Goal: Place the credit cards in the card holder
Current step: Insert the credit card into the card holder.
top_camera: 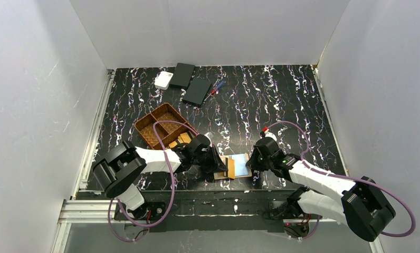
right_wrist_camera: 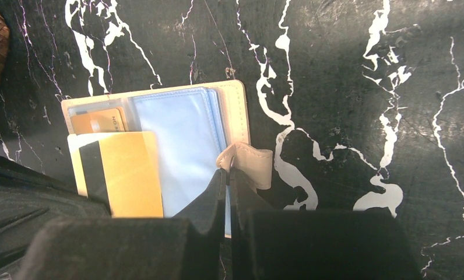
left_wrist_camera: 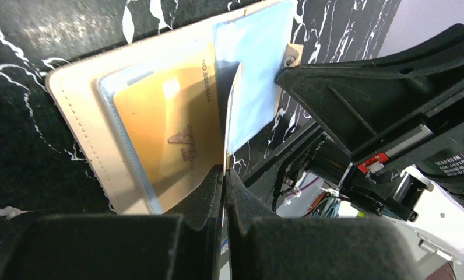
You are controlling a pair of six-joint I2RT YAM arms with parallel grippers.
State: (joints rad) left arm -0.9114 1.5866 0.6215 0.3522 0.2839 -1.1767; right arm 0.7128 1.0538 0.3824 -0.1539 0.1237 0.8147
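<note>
**Both tools clamped, card hovering over the open wallet**

The tan-beige folding card holder (right_wrist_camera: 239,111) is lying open on the black white-veined table (top_camera: 260,105), down at the near edge, right between the two arms. It's got shiny bluish clear pockets inside, and one orange-gold credit card (right_wrist_camera: 98,121) sits tucked in the left-hand pocket.

The left tool (left_wrist_camera: 225,175) is clenched tight on a second orange-gold card with a black stripe (right_wrist_camera: 130,175). That card sits tilted over the left half of the holder, near side. From the left wrist view it's pretty much edge-on, so I can't tell if its far edge is in a pocket or just resting on top.

The right tool (right_wrist_camera: 229,172) is pinched on the little beige clasp tab (right_wrist_camera: 253,163) at the holder's right edge.

The brown woven divided tray (top_camera: 151,135) is just to the far left. A white square box (top_camera: 163,80) and two flat black boxes (top_camera: 182,75) are way at the far side.
</note>
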